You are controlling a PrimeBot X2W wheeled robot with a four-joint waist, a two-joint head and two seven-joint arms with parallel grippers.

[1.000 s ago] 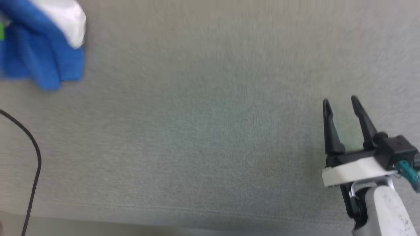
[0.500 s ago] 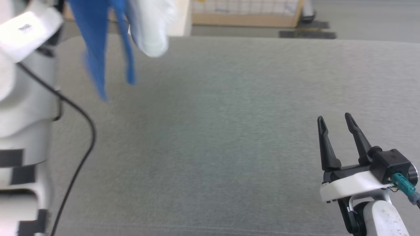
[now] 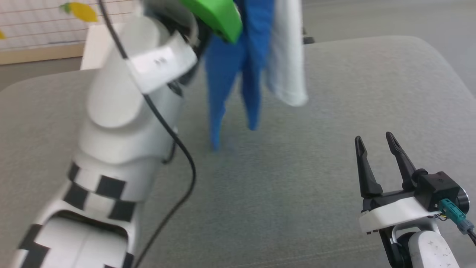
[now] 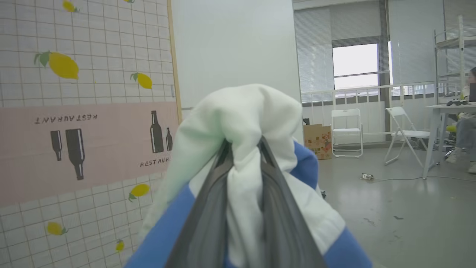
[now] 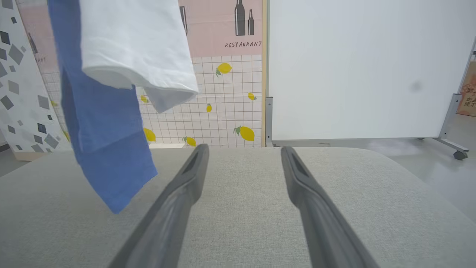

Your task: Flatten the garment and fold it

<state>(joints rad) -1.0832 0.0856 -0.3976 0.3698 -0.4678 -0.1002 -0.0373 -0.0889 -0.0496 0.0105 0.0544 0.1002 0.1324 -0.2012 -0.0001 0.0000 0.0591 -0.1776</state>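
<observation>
The garment (image 3: 256,63), a T-shirt in white and royal blue, hangs bunched above the grey table (image 3: 297,193), with its blue tips dangling close to the surface. In the left wrist view my left gripper (image 4: 244,143) is shut on a white fold of the garment (image 4: 241,111), and blue cloth drapes on both sides. My left arm (image 3: 126,111) rises at the left of the head view. My right gripper (image 3: 373,139) stands open and holds nothing at the lower right, well clear of the cloth. Seen from my right gripper (image 5: 244,149), the garment (image 5: 130,44) hangs at the upper left.
A black cable (image 3: 186,163) loops off my left arm over the table. Behind the table stand a lemon-patterned wall panel (image 5: 223,93) and a white board (image 5: 353,67). Across the room are folding chairs (image 4: 401,130) and a seated person (image 4: 466,123).
The head camera has swung, so the whole picture has shifted. My left arm has come into view, and the hanging garment has moved from the upper left to the top middle. The right gripper stays open.
</observation>
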